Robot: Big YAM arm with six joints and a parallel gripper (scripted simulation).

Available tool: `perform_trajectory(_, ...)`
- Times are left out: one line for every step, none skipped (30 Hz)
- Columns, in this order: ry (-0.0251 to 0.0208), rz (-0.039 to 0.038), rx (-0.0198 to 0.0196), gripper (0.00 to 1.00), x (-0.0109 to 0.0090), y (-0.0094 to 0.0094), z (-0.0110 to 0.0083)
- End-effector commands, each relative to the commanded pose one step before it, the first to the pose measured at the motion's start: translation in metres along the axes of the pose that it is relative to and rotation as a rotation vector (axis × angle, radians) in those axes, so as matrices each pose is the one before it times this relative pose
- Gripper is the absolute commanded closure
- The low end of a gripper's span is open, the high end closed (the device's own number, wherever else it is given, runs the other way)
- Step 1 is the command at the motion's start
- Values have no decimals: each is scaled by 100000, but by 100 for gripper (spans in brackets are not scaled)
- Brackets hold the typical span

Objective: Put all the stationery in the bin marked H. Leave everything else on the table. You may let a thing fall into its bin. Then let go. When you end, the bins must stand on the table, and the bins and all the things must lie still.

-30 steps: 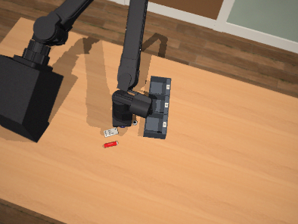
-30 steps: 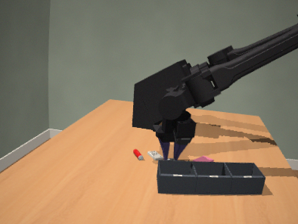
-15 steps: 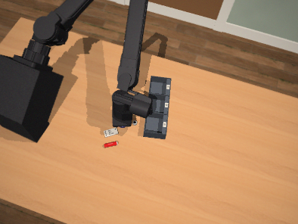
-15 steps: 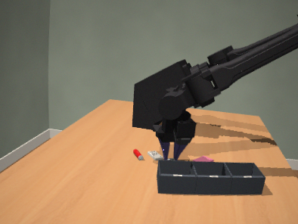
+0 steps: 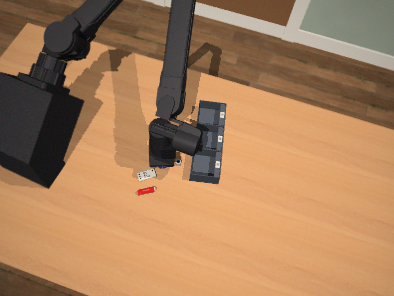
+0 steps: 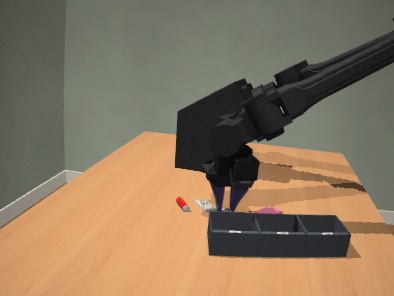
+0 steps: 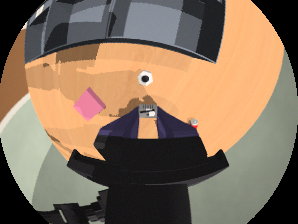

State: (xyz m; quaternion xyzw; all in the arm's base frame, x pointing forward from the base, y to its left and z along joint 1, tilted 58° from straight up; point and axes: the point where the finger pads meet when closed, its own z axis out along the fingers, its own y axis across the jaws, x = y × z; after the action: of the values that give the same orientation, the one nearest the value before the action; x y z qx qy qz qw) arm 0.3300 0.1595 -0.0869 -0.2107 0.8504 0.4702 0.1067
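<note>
Stationery is being picked up right now: the claw is low on the surface with its dark blue fingers clenched on a small grey-and-white item, too small to name, seen between the tips in the wrist view. So the step in hand looks like the grasp itself, with nothing yet in a bin.

Just beyond the held item lies a small round black-and-white piece, and to its left a pink eraser-like block. Farther still stands the row of three dark bins; their labels are too small to read.

In the top view a white card-like thing and a red cylinder lie near the arm.

Next, I judge, comes a straight lift, then a carry over the rim of the H bin, once that is identified.
</note>
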Motion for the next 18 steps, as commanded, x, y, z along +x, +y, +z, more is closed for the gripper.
perform_trajectory(-3475, -2232, 1703, 80, -1483, -575, -2303)
perform_trajectory(-17, -50, 37, 80, -28, -14, -344)
perform_trajectory(-10, -50, 48, 80, -27, -16, -344)
perform_trajectory(-3, -49, 59, 80, -26, -18, -345)
perform_trajectory(5, -49, 70, 80, -24, -20, -346)
perform_trajectory(0, 0, 0, 80, 0, 0, 0)
perform_trajectory(0, 0, 0, 80, 0, 0, 0)
perform_trajectory(1282, 2334, -729, 80, 833, -391, 138)
perform_trajectory(-370, -762, 318, 80, -276, 95, -492)
perform_trajectory(-813, -1625, 645, 80, -573, 232, -676)
perform_trajectory(-75, -133, 39, 80, -59, 4, -365)
perform_trajectory(-9, -46, 39, 80, -25, -15, -347)
perform_trajectory(0, -46, 50, 80, -23, -17, -348)
perform_trajectory(-5, -45, 42, 80, -23, -16, -348)
perform_trajectory(-4, -44, 43, 80, -23, -16, -348)
perform_trajectory(-2, -44, 45, 80, -22, -16, -349)
perform_trajectory(12, -48, 65, 80, -17, -18, -389)
perform_trajectory(513, 1245, -646, 80, 405, -167, 245)
